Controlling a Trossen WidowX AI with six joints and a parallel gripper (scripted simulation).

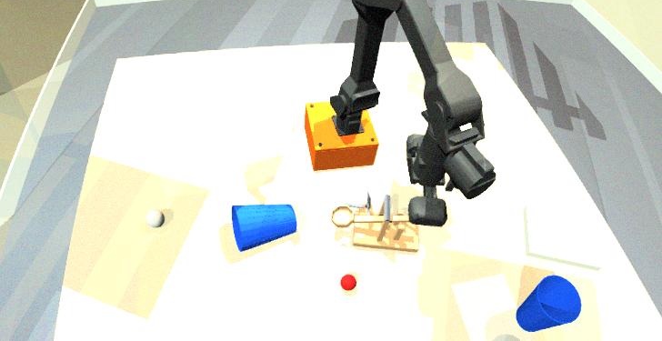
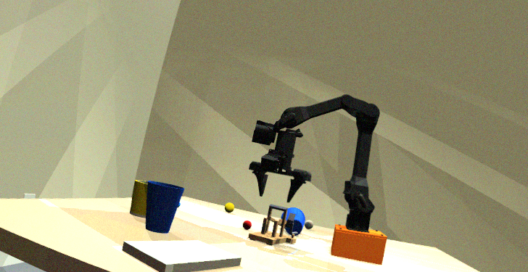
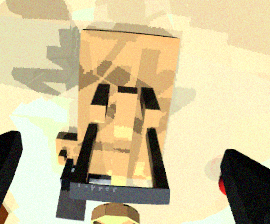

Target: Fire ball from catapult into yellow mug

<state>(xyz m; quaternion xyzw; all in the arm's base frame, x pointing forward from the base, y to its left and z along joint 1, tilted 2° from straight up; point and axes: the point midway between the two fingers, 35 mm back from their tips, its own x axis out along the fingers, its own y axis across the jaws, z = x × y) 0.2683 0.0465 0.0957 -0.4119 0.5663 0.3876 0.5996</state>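
The wooden catapult (image 1: pixel 386 244) (image 2: pixel 271 238) (image 3: pixel 128 60) stands on the table, its arm's round cup (image 1: pixel 334 217) (image 3: pixel 115 209) toward the lying blue cup. No ball shows in that round cup in the top view. My gripper (image 2: pixel 275 198) (image 3: pixel 123 151) is open and empty, pointing down above the catapult, one finger to each side of it in the wrist view. A red ball (image 1: pixel 348 282) (image 2: pixel 246 224) (image 3: pixel 222 186) lies on the table beside the catapult, partly behind a finger in the wrist view. The yellow mug (image 2: pixel 138 200) stands upright, partly hidden behind a blue cup.
One blue cup (image 1: pixel 264 225) (image 2: pixel 296 220) lies on its side; another blue cup (image 1: pixel 546 308) (image 2: pixel 161 209) stands upright. A grey-white ball (image 1: pixel 155 218) (image 2: pixel 308 224), a yellow ball (image 2: pixel 229 207) and a flat white slab (image 1: pixel 562 241) (image 2: pixel 184 251) are on the table. The arm stands on an orange box (image 1: pixel 345 158) (image 2: pixel 358 247).
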